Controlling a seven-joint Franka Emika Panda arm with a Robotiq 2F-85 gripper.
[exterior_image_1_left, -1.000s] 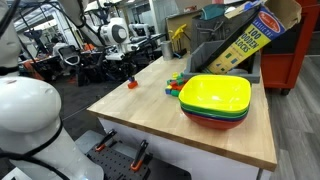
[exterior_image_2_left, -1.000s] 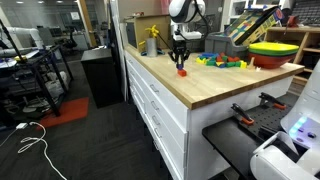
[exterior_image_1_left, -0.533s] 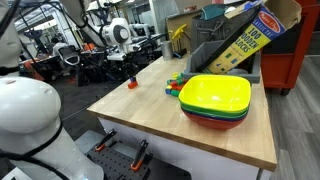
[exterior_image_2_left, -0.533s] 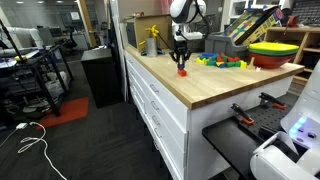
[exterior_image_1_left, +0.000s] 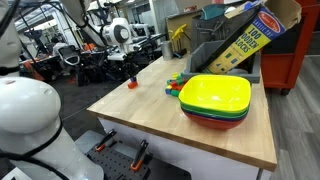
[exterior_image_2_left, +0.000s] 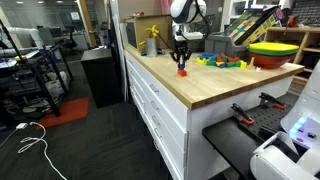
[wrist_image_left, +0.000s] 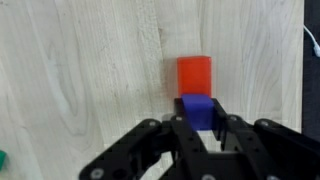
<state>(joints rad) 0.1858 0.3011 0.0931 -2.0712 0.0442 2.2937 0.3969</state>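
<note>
In the wrist view my gripper (wrist_image_left: 198, 108) is shut on a small blue block (wrist_image_left: 198, 109) and holds it just above the wooden tabletop (wrist_image_left: 80, 60). A red block (wrist_image_left: 194, 74) lies on the wood directly under the blue one, touching or nearly touching it. In both exterior views the gripper (exterior_image_1_left: 129, 73) (exterior_image_2_left: 181, 60) hangs over the red block (exterior_image_1_left: 131, 83) (exterior_image_2_left: 182, 71) near the table's edge; the blue block is small but visible there.
A stack of yellow, green and red bowls (exterior_image_1_left: 215, 98) (exterior_image_2_left: 274, 51) stands on the table. Several loose coloured blocks (exterior_image_1_left: 176, 83) (exterior_image_2_left: 222, 61) lie beside it. A block box (exterior_image_1_left: 248, 38) leans at the back. The table edge (exterior_image_2_left: 165, 85) is close to the gripper.
</note>
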